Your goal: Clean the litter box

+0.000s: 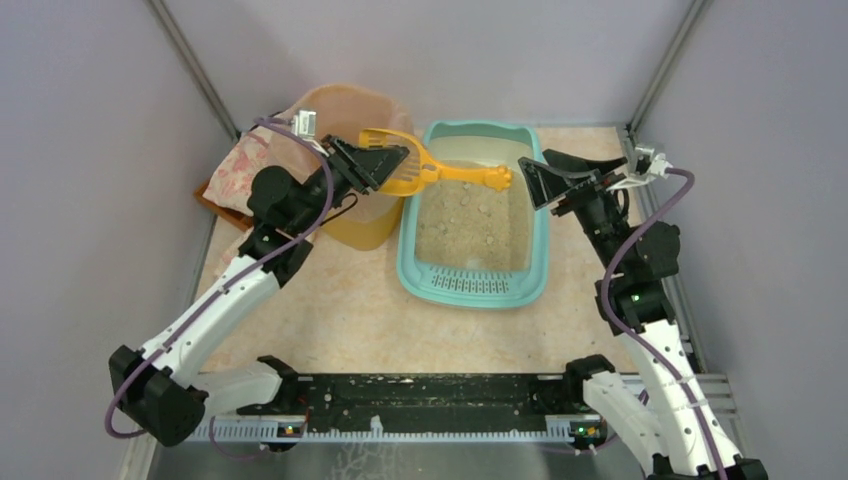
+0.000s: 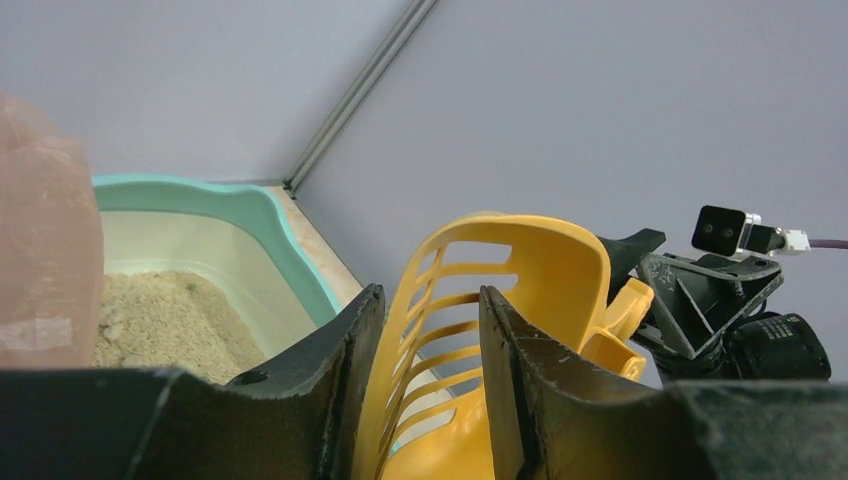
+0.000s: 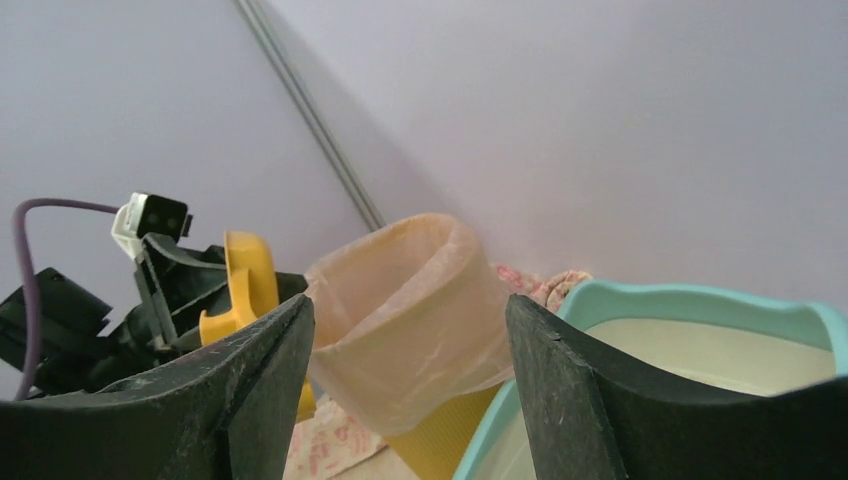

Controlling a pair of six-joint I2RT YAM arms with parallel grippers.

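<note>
one yellow scoop (image 1: 440, 172) hangs over bin (image 1: 365, 225) and litter box (image 1: 470, 290).

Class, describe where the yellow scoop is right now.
Top view, left of centre: the left gripper clamps the yellow scoop by its slotted head beside the bagged bin, handle reaching over the far end of the litter box.

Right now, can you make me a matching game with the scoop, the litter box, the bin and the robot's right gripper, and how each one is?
Things:
1. yellow scoop
2. litter box
3. yellow bin
4. right gripper

States:
A. open, holding nothing
B. lined with a peach bag
C. clamped by its slotted end in the left gripper
D. teal, with sandy litter inside

Pairs: 1-C, 2-D, 3-B, 4-A
</note>
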